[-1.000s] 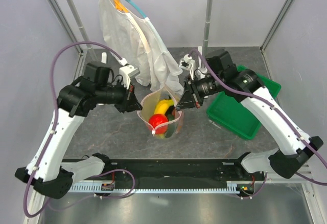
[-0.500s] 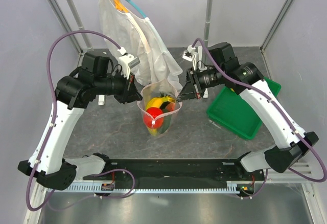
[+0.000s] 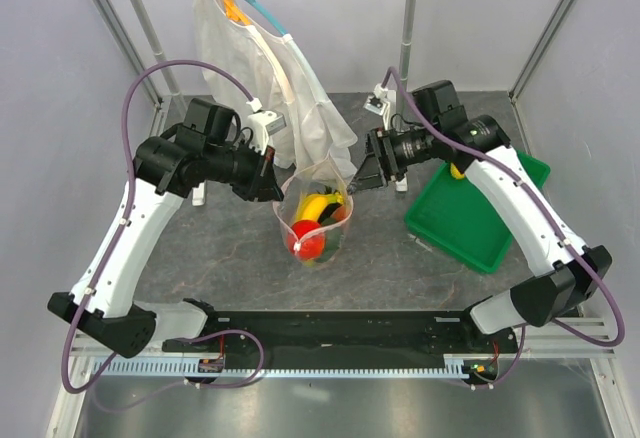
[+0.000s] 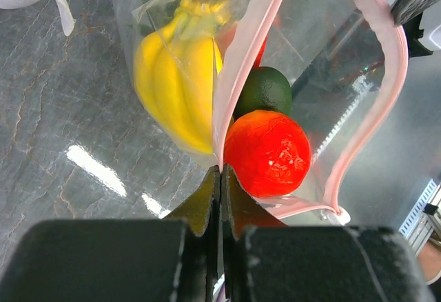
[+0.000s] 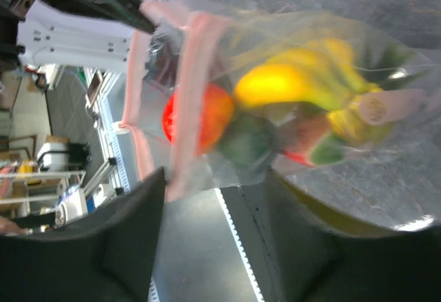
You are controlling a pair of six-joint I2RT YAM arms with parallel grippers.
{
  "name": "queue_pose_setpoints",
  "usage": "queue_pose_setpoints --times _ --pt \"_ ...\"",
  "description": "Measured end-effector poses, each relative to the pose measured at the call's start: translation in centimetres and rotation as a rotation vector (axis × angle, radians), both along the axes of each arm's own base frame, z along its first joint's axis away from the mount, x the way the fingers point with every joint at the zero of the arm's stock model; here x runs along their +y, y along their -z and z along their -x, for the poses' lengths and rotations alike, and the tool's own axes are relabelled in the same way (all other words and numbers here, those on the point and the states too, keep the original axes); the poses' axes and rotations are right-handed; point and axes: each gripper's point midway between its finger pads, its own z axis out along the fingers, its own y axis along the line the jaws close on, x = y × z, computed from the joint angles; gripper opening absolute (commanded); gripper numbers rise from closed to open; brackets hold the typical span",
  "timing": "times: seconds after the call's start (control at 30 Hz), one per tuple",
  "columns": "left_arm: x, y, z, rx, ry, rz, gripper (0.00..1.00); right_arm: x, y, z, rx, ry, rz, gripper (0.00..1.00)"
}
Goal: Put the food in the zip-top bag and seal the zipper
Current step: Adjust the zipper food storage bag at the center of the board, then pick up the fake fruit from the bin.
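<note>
Right fingers (image 5: 127, 240) now apart; left fingers (image 4: 200, 205) pinch bag (image 3: 300, 194).

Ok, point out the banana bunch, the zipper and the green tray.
banana bunch (image 4: 172, 88), left wrist view, middle of its yellow side.
zipper (image 4: 231, 88), left wrist view, near run of the pink strip.
green tray (image 3: 460, 226), top external view, bare floor of the tray.

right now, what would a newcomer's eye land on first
The clear bag hanging above mid-table between the arms, with a yellow banana bunch and a red fruit inside. The left end effector pinches its pink zipper; a green tray sits right.
</note>
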Motion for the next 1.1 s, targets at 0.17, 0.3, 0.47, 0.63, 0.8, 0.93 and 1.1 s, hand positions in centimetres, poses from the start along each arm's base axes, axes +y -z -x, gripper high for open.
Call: queue_pose_setpoints --times 0.17,0.3,0.47,0.63,0.8,0.93,1.1 --pt "-0.1 0.0 0.0 0.004 -0.001 0.001 0.02 -3.4 -0.9 -4.3 -0.041 0.145 -0.004 0.84" --pt "-0.3 0.0 -0.2 0.012 0.001 0.007 0.02 -8.8 -1.4 -9.4 -0.134 0.330 0.033 0.84" --pt "-0.6 -0.3 -0.4 0.014 0.003 0.016 0.02 -16.8 3.3 -14.2 -0.202 0.556 0.263 0.91" --pt "-0.6 -0.5 -0.5 0.010 0.003 0.020 0.02 -25.0 12.1 -17.7 -0.089 0.735 0.561 0.91" --pt "-0.6 -0.5 -0.5 0.009 0.003 0.020 0.02 -31.0 18.9 -19.2 0.046 0.887 0.731 0.87" --pt "-0.6 -0.5 -0.5 0.009 0.003 0.020 0.02 -32.6 20.0 -20.2 0.052 0.969 0.762 0.86" --pt "-0.6 -0.5 -0.5 0.009 0.003 0.020 0.02 -33.5 21.5 -22.0 0.071 1.046 0.758 0.85"
